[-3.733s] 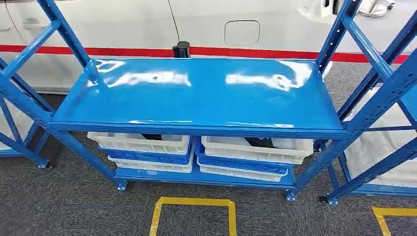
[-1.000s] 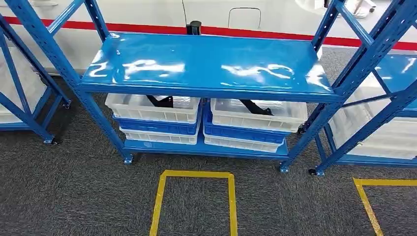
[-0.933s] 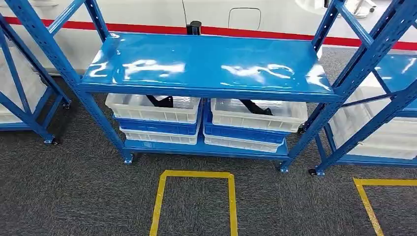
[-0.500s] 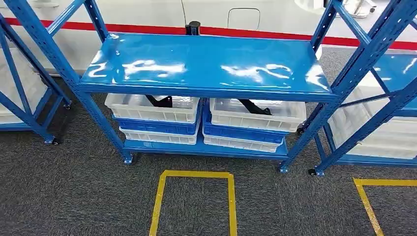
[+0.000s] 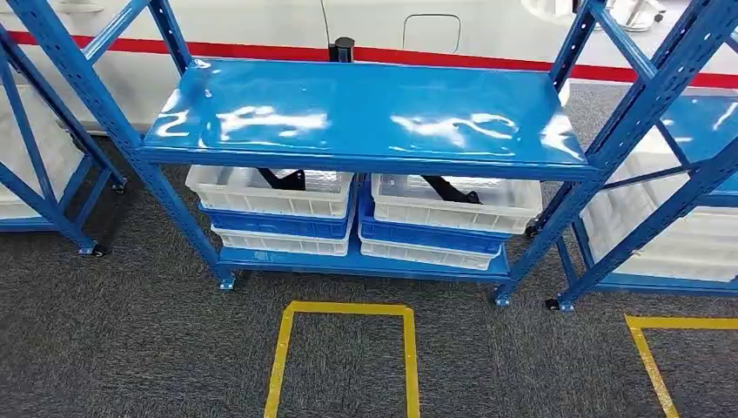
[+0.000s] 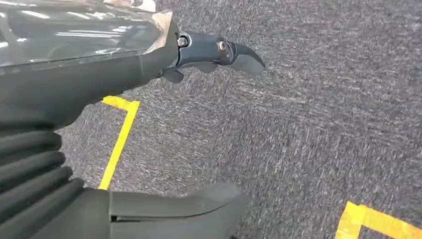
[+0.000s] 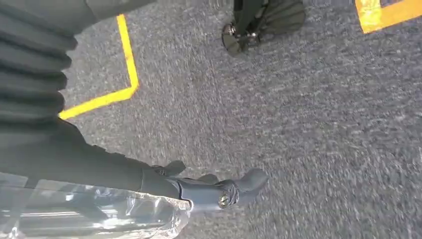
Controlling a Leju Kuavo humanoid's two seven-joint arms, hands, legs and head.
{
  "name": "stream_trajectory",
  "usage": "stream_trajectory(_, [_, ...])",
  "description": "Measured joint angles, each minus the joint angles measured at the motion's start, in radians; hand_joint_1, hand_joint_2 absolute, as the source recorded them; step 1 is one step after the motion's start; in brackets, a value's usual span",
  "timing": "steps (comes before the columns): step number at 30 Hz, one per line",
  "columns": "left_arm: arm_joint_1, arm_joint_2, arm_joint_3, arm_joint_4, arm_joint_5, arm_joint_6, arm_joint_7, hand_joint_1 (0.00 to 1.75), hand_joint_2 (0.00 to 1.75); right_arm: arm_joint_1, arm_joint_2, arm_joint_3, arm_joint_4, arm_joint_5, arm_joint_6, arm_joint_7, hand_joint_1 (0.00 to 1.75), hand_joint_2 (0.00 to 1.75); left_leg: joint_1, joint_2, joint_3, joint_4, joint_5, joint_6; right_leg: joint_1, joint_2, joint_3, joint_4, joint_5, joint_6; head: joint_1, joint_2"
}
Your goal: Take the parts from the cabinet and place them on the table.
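Black angular parts that look like stiff plastic or metal brackets lie in the two upper white plastic bins under the glossy blue steel shelf (image 5: pixel 365 109) of the blue rack: one black part (image 5: pixel 283 179) in the bin below the shelf's left half (image 5: pixel 270 192), the other black part (image 5: pixel 451 189) in the bin below its right half (image 5: pixel 457 204). Each white bin sits on a blue plastic tray (image 5: pixel 278 224) with another white bin under that, all on the rack's bottom shelf. Only a strip of each part shows beneath the shelf's front edge, so their full shape and weight cannot be read; judging by the thin, straight limbs, they are probably rigid, fairly light and not fragile, with smooth faces that could slip in a loose hold. A grip across a straight limb near the bend, where the part is thickest, looks safest, and the low headroom under the shelf will likely force a reach in from the front. The left robot hand (image 6: pixel 149 64) hangs over the grey carpet with its fingers apart, holding nothing; the right robot hand (image 7: pixel 164 191) hangs likewise, fingers extended and empty. A yellow taped square (image 5: pixel 344 353) marks the floor in front of the shelf. No desk can be seen from here.
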Motion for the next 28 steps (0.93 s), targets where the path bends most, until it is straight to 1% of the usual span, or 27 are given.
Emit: stream_trajectory(28, [0.113, 0.063, -0.791, -0.110, 0.543, -0.268, 0.212, 0.00, 0.00, 0.079, -0.011, 0.284, -0.111, -0.182, 0.236, 0.141, 0.00, 0.00, 0.000, 0.000, 0.000, 0.000, 0.000, 0.000, 0.000, 0.000, 0.000, 0.000, 0.000, 0.000, 0.000, 0.000])
